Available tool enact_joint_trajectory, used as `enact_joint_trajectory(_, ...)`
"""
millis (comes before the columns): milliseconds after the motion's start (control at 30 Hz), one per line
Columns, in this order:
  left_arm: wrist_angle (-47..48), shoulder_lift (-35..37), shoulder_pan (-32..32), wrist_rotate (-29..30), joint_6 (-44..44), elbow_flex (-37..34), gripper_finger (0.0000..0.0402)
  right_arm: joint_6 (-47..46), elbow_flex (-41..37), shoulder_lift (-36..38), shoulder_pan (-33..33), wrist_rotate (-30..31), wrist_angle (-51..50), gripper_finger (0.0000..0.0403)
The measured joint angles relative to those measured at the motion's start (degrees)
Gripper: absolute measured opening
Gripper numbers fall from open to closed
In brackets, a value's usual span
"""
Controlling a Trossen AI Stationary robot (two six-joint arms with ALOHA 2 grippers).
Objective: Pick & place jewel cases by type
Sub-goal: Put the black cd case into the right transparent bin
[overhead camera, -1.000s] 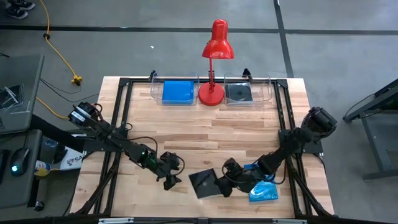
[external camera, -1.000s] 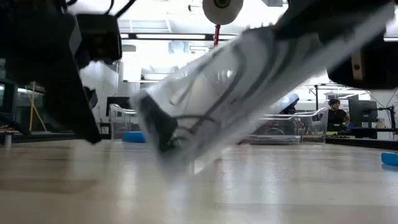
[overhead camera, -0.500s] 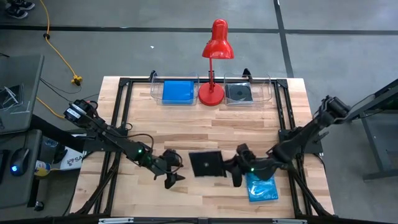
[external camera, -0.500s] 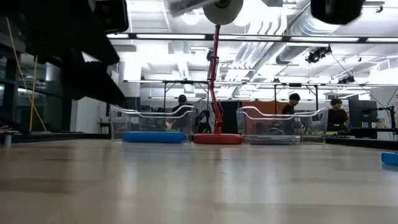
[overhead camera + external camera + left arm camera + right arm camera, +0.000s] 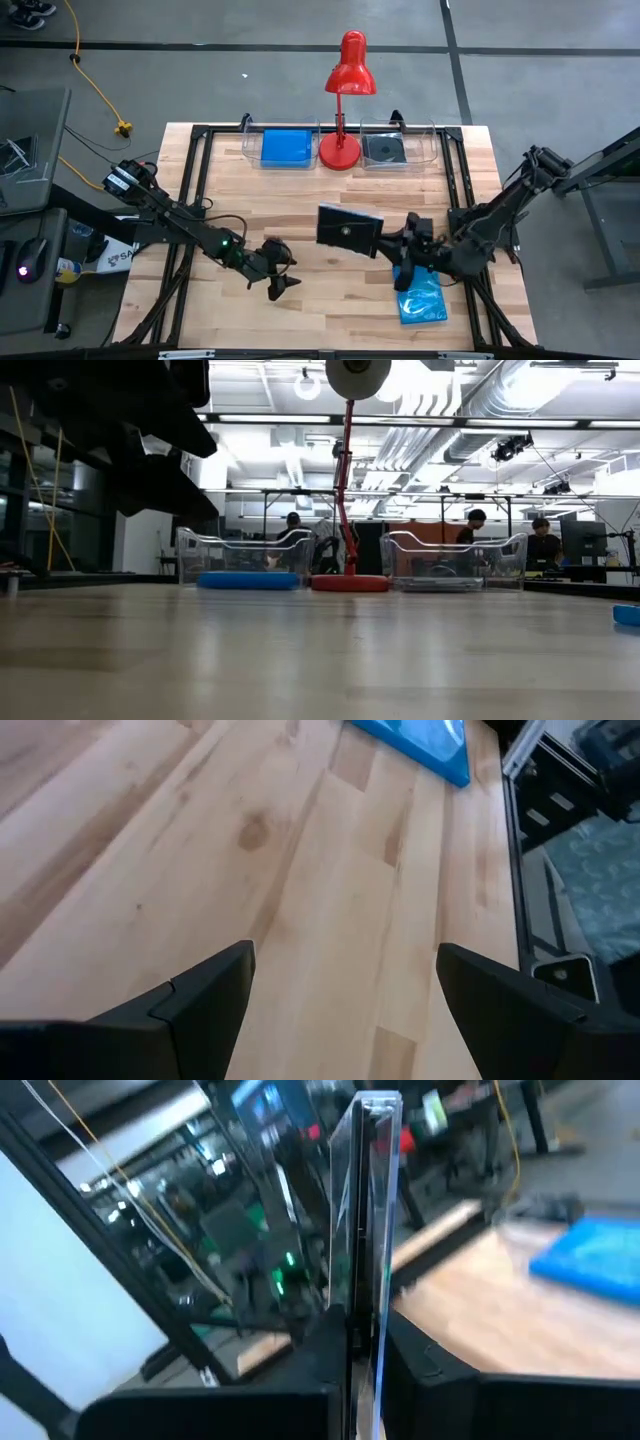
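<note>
Four jewel cases counted. One black case (image 5: pixel 348 229) is clamped edge-on in the right hand (image 5: pixel 385 241), raised above the tabletop (image 5: pixel 300 200). One blue case (image 5: pixel 421 301) lies near the right edge. Two trays each hold one: blue (image 5: pixel 286 147), dark (image 5: pixel 384 149). Left hand (image 5: pixel 281 283) open, empty.

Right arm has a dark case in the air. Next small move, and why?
Probably carry it toward the right clear tray at the table's back edge. The right gripper is shut on the dark jewel case, held above mid-table. That tray already holds a dark case, while the left tray holds a blue one. The left gripper waits open.
</note>
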State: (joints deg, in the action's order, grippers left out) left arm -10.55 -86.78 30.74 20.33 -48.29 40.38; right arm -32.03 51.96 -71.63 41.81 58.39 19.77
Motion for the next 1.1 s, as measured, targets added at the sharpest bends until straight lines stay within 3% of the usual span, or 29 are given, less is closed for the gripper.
enact_joint_trajectory(300, -0.04, 0.0, 0.0, 0.62, -0.17, 0.0, 0.0312, 23.64, 0.02, 0.12, 0.26, 1.56, 24.91, 0.0012)
enact_joint_trajectory(600, -0.02, 0.0, 0.02, 0.6, -0.17, 0.02, 0.0312, 37.3, 0.78, 0.12, 0.23, -4.21, 41.8, 0.0012)
enact_joint_trajectory(767, -0.02, 0.0, 0.02, 0.6, -0.17, 0.09, 0.0312, 42.62, 6.86, 0.12, 0.24, -10.03, 38.66, 0.0012)
enact_joint_trajectory(1100, -0.02, 0.0, 0.02, 0.55, -0.17, 0.09, 0.0312, 48.21, 26.8, -1.35, 0.23, -16.98, 16.76, 0.0012)
